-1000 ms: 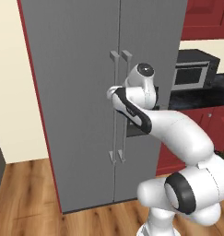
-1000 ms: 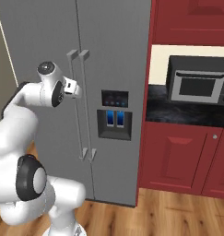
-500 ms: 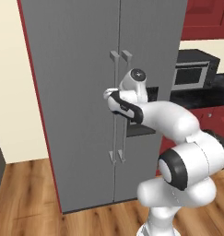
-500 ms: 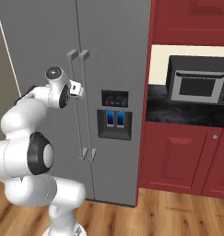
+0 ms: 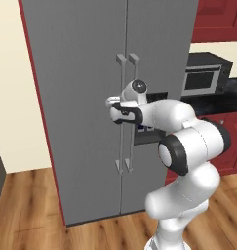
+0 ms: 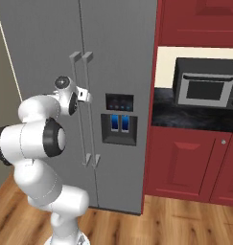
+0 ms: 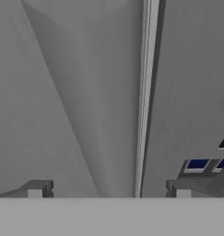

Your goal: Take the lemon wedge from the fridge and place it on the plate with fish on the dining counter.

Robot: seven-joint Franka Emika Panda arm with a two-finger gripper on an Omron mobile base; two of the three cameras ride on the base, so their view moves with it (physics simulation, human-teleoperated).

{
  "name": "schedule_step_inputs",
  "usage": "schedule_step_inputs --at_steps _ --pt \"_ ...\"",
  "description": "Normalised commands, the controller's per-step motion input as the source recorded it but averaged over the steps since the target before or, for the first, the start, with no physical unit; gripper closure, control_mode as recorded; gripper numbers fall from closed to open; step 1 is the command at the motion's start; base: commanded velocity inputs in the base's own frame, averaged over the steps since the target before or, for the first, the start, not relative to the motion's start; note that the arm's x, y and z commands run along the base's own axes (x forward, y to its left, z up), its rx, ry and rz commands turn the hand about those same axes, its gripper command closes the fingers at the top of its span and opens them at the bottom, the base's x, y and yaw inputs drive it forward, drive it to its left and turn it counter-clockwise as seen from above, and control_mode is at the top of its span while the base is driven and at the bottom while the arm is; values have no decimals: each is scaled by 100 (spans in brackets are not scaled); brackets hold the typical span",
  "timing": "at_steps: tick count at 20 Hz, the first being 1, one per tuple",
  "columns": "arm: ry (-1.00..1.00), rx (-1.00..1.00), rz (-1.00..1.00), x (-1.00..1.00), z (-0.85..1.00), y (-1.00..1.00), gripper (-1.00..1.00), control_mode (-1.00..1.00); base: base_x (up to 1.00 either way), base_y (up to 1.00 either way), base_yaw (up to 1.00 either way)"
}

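Note:
The fridge [image 5: 86, 97] [image 6: 46, 43] is a tall grey double-door unit, and both doors are closed. Two long vertical bar handles [image 5: 127, 112] [image 6: 84, 110] run down its middle. A dark dispenser panel [image 6: 119, 122] with blue light is set into the right door. My gripper [image 5: 111, 103] [image 6: 86, 95] [image 7: 108, 189] is at the handles at mid height and stands open. In the hand view one handle bar [image 7: 144, 92] runs upright between my fingertips [image 7: 37, 189], right of centre, with nothing gripped. The lemon wedge is hidden behind the closed doors. The plate with fish and the dining counter are out of view.
Right of the fridge stand red cabinets [image 6: 185, 167] with a black top, and a grey oven [image 6: 204, 88] sits on it. Red upper cabinets [image 6: 199, 21] hang above. Wooden floor [image 5: 27, 210] lies in front, with a cream wall [image 5: 12, 88] to the left.
The hand has edged closer to the fridge handles. The arm has folded, with its elbow swinging up. The fridge doors have stayed closed.

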Motion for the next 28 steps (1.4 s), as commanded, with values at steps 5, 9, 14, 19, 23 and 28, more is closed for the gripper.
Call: schedule_step_inputs --at_steps 5,9,14,19,23,28 --pt "0 0 0 67 -17 3 -100 -100 0 0 0" --pt "0 0 0 62 -26 7 -100 -100 0 0 0" --pt "0 0 0 20 -6 0 100 -100 0 0 0" --pt "0 0 0 0 0 0 100 -100 0 0 0" --pt "-3 0 1 -32 9 1 100 -100 0 0 0" --pt "-11 0 6 -75 19 25 100 -100 0 0 0"
